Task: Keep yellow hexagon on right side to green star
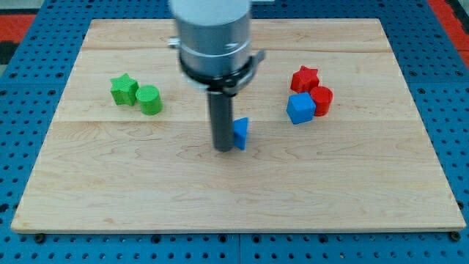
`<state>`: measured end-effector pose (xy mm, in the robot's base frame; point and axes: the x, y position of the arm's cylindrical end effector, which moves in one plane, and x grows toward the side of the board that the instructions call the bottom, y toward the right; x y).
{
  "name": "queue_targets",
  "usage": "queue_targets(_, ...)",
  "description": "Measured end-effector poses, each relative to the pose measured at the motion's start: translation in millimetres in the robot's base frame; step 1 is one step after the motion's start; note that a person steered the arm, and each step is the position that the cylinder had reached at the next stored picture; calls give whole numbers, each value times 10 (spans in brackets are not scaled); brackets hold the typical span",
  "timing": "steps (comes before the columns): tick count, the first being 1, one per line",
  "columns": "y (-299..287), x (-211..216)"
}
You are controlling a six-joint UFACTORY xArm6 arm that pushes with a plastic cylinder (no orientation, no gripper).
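The green star (123,89) lies at the view's left on the wooden board (234,198), touching a green cylinder (149,100) on its right. No yellow hexagon shows in the view; the arm may hide it. My tip (223,147) rests on the board near the middle, far to the right of the green star. A small blue block (241,133) sits right against the rod's right side, partly hidden by it.
A red star (304,78), a red cylinder (322,100) and a blue cube (300,108) cluster at the view's right. The arm's grey body (212,37) covers the board's top middle. A blue pegboard surrounds the board.
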<state>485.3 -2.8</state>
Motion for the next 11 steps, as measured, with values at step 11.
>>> queue_targets(11,-741,-1655)
